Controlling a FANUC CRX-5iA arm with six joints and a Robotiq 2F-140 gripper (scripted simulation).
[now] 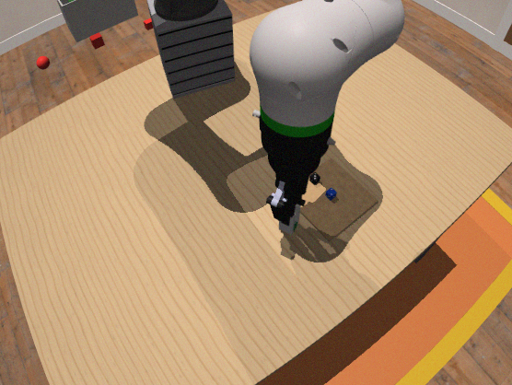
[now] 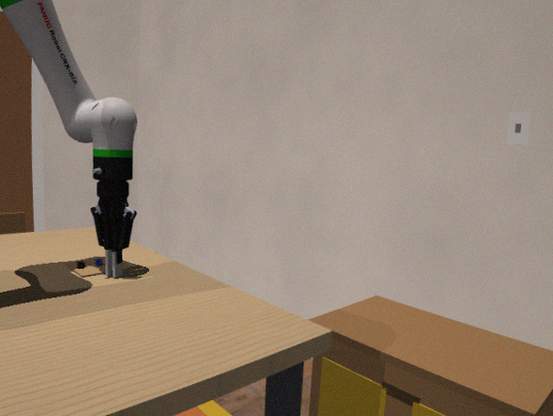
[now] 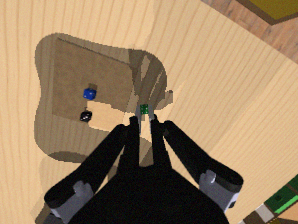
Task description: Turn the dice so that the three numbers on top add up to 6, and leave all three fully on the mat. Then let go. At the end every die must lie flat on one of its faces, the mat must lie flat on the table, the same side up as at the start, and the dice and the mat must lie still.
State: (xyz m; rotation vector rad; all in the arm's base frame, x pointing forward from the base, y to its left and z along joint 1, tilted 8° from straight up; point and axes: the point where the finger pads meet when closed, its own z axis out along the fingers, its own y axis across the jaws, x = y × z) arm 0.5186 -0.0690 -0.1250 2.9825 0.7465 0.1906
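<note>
The green die (image 3: 144,109) (image 1: 296,226) is between the fingertips, beside the mat, with several dark pips facing up. My gripper (image 3: 144,111) (image 1: 289,226) (image 2: 113,271) points down and is shut on it, low at the table; any gap under the die is hidden. The blue die (image 1: 331,193) (image 2: 98,262) (image 3: 89,94) and the black die (image 1: 314,178) (image 2: 81,265) (image 3: 86,116) sit apart on the brown mat (image 1: 354,209) (image 3: 70,70). Their top numbers are too small to read. The arm hides part of the mat in the top view.
The wooden table (image 1: 138,276) (image 2: 149,348) (image 3: 210,100) carries everything. A grey drawer unit (image 1: 198,55) stands at its back edge. The arm's shadow falls over the mat. Red cubes and a red ball (image 1: 42,63) lie on the floor beyond the table.
</note>
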